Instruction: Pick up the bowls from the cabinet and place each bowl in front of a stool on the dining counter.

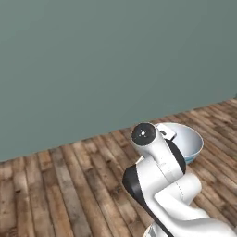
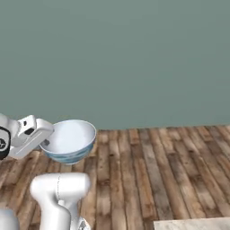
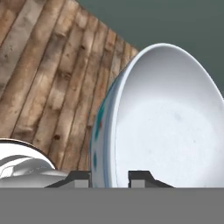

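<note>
I am holding the blue-patterned bowl [image 2: 68, 140] aloft on the end effector [image 3: 109, 177], well above the wooden plank floor [image 2: 152, 170] and in front of a plain grey-green wall [image 1: 102, 60]. The bowl is carrying nothing; its pale blue inside is showing bare and smooth in the hand view. Its two dark fingertips [image 3: 142, 177] are pinching the bowl's rim, one on the patterned outer wall and one on the inner face. In the right base view the bowl is sitting close to upright, its mouth facing upward and tipped slightly toward the camera, with the gripped edge on the side nearest the arm. In the left base view it [image 1: 187, 143] is showing partly behind the white arm [image 1: 162, 176], mouth also up. Being round, it is offering no long axis. A pale corner of marbled surface [image 2: 193, 224] is peeking in at the lower right of the right base view.
</note>
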